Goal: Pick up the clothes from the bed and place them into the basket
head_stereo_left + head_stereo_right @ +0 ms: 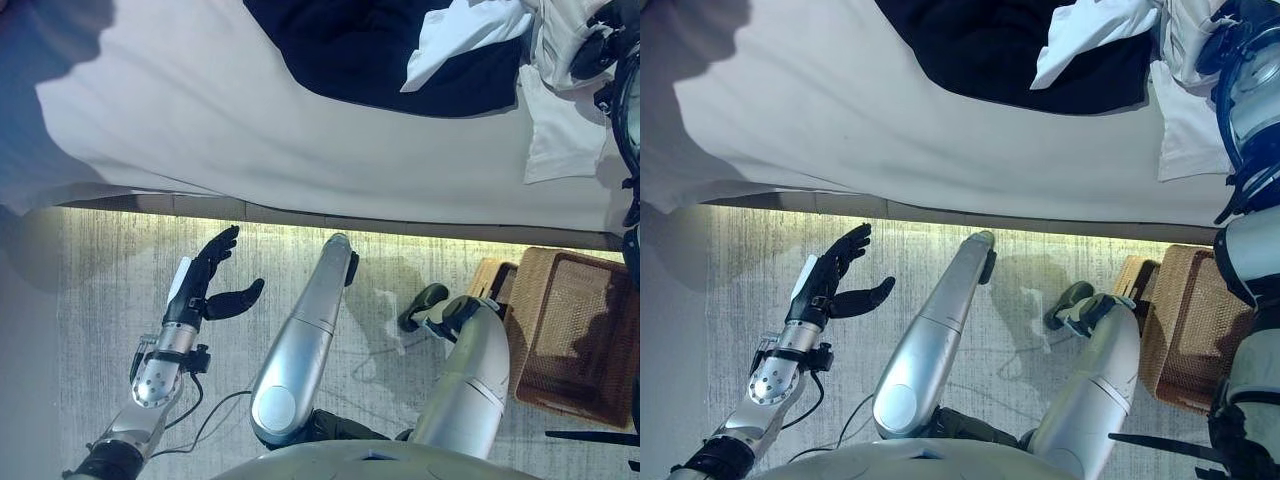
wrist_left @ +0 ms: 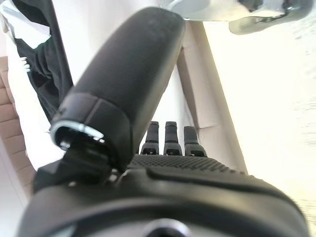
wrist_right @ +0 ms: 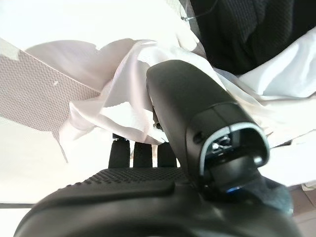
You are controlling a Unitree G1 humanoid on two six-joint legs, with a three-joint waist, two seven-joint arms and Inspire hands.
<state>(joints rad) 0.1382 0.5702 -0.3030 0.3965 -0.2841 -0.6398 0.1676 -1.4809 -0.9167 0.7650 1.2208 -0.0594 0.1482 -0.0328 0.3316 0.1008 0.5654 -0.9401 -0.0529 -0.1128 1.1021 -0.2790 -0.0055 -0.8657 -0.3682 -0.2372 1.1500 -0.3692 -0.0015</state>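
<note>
Right wrist view only: right robot hand (image 3: 163,168) fingers curled into white cloth (image 3: 123,94) on the bed (image 1: 200,110), beside black garment (image 1: 360,50). Eye views: left robot hand (image 1: 205,280) spread, empty, over floor; basket (image 1: 575,335) at right. No readable print.

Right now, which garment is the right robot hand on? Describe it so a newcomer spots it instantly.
Start at the bed with its pale sheet, and go to its right end, above the wicker basket on the floor. There the right robot hand is bunching up a white garment. It lies right beside a big black garment and is the only white one under the hand.
</note>
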